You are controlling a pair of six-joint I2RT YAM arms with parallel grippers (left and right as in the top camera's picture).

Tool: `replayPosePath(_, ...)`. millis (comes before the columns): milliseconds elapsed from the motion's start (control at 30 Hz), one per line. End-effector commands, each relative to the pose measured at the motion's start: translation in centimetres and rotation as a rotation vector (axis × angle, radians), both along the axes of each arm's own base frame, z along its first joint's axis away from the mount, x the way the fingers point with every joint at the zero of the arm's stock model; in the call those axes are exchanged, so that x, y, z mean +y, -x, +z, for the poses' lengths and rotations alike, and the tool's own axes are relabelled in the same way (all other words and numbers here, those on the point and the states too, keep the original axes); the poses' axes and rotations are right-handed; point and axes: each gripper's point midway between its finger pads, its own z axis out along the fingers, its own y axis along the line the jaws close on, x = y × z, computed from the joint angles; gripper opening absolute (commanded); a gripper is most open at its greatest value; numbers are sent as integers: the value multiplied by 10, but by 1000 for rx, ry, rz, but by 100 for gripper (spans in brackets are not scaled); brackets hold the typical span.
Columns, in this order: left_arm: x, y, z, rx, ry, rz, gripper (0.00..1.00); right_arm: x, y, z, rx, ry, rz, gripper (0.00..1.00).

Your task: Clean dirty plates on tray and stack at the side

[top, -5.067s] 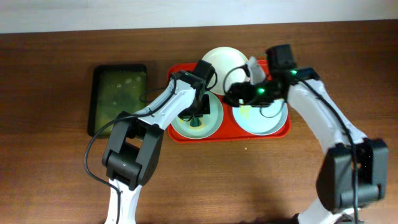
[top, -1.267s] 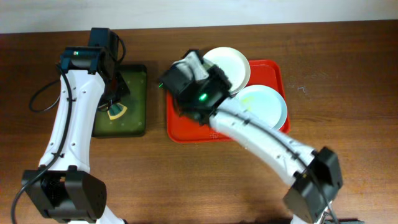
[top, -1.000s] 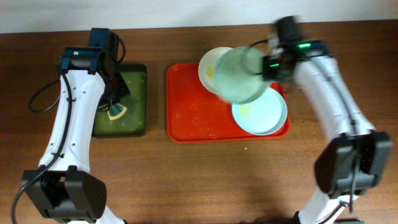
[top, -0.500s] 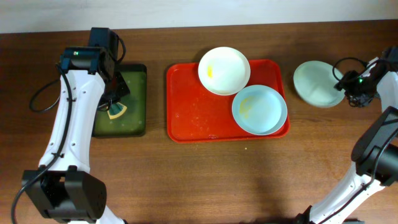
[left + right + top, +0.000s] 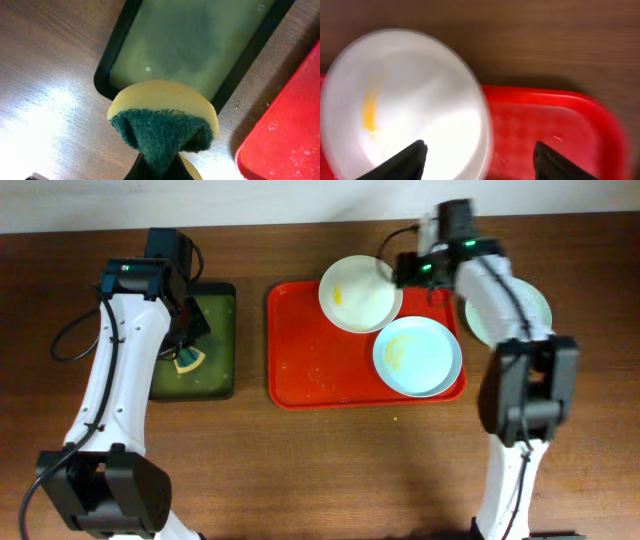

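Note:
The red tray (image 5: 310, 350) holds a cream-white plate (image 5: 358, 295) with a yellow smear at its back and a mint-blue plate (image 5: 417, 357) with a yellow smear at its right front. A second mint plate (image 5: 538, 305) lies on the table right of the tray, partly hidden by my right arm. My right gripper (image 5: 405, 268) is open and empty at the cream plate's right rim. In the right wrist view its fingers (image 5: 482, 160) straddle that plate's edge (image 5: 405, 100) over the tray (image 5: 545, 130). My left gripper (image 5: 185, 352) is shut on a yellow-and-green sponge (image 5: 162, 120).
A dark green-black tray (image 5: 192, 340) holding murky liquid sits left of the red tray, under the sponge. It also shows in the left wrist view (image 5: 190, 45), with the red tray's corner (image 5: 287, 145) at the right. Bare wooden table lies in front.
My right gripper carried a mint plate from the tray to the table at the right, let it go and came back to the cream plate. The left arm moved the sponge to the dark tray.

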Motion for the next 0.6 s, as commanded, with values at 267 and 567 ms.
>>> replayPosePath(267, 3, 0, 2, -8, -4, -5, 0, 19, -3, -58, 21, 94, 91, 27)
replayPosePath(567, 3, -1, 2, -10, -4, -5, 0, 90, 69, -43, 232, -43, 267, 17)
